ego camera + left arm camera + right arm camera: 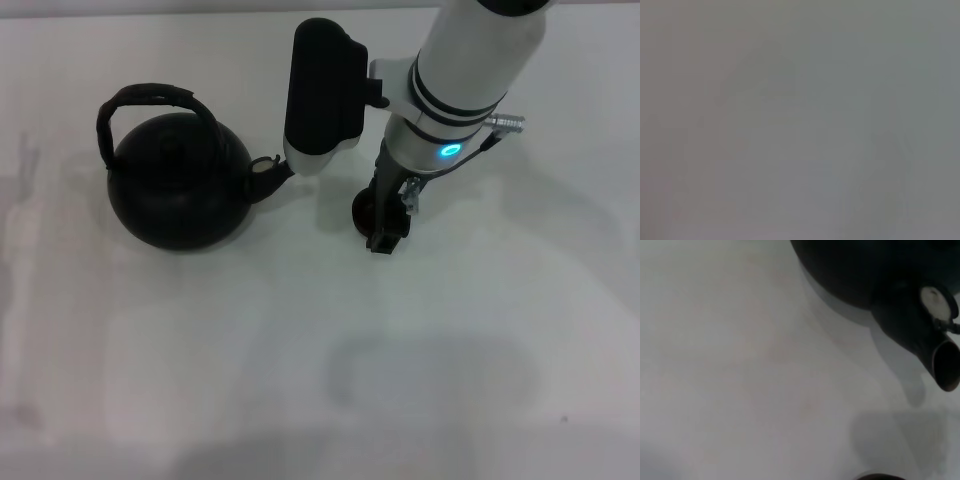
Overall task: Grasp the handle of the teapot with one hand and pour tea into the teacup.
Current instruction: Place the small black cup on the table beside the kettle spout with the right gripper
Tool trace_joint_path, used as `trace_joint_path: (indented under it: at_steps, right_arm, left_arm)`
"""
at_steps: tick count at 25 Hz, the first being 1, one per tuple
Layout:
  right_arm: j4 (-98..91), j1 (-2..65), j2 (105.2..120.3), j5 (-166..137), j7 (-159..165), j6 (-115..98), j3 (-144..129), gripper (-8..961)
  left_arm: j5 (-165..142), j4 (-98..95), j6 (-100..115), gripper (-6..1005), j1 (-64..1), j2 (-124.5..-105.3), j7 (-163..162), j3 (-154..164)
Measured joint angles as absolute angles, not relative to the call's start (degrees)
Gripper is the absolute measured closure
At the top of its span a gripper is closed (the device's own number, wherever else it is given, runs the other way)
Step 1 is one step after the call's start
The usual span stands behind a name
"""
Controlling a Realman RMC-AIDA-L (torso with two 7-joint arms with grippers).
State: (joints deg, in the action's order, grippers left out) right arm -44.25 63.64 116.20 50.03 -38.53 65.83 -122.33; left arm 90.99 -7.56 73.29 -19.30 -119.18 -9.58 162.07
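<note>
My right jaws (pixel 385 232) hang low over the white surface (pixel 300 380), their dark tips right at the teacup (pixel 364 212), which peeks out just on the teapot side of them. From the head view I cannot tell whether the jaws are parted or closed, nor whether they actually touch the cup. My right wrist view does not show my fingers at all, only the teapot's belly and its spout (pixel 940 365) nearby. Working outward, the teapot (pixel 180 190) sits to my left of the cup, its short spout aimed toward the cup with a modest gap of bare surface between them. Its handle (pixel 150 100) arches over the lid, upright and free, with nothing holding it. My left arm is not visible from the head, and its wrist view shows only featureless grey, so I cannot place that gripper or judge its state. My read is that the grasp has not yet happened. To do it well I should come down onto the crown of the handle, centred over the lid, so the pot hangs level and does not swing when lifted. Then I tilt slowly, since the cup is a small target and light enough to be nudged away. Room is generous in front of and to the left of the pot. The tight spot is between spout and cup, where my right forearm (pixel 460 70) crowds the space.
</note>
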Motion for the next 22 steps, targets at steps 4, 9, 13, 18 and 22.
trace_joint_path:
  at_steps: [4,9,13,18,22]
  right_arm:
    - [-44.20,63.58,116.19,50.85,-38.53,65.13,-122.70,230]
    - [-44.20,63.30,116.19,51.32,-38.53,64.68,-123.03,230]
    - [-44.19,63.17,116.20,51.58,-38.54,64.61,-123.73,229]
    - [-44.19,63.11,116.19,52.58,-38.48,64.52,-124.47,230]
    - [-44.20,63.06,116.19,52.97,-38.29,64.50,-124.76,229]
  left_arm:
    - [90.97,-7.55,73.29,212,-19.39,-119.18,-9.58,162.07]
    - [90.96,-7.38,73.29,212,-19.42,-119.18,-9.58,162.07]
    - [90.96,-7.27,73.29,212,-19.42,-119.18,-9.58,162.07]
    - [91.82,-7.49,73.34,212,-19.08,-119.18,-9.58,162.07]
    - [92.54,-7.63,73.43,212,-18.96,-119.25,-9.58,162.07]
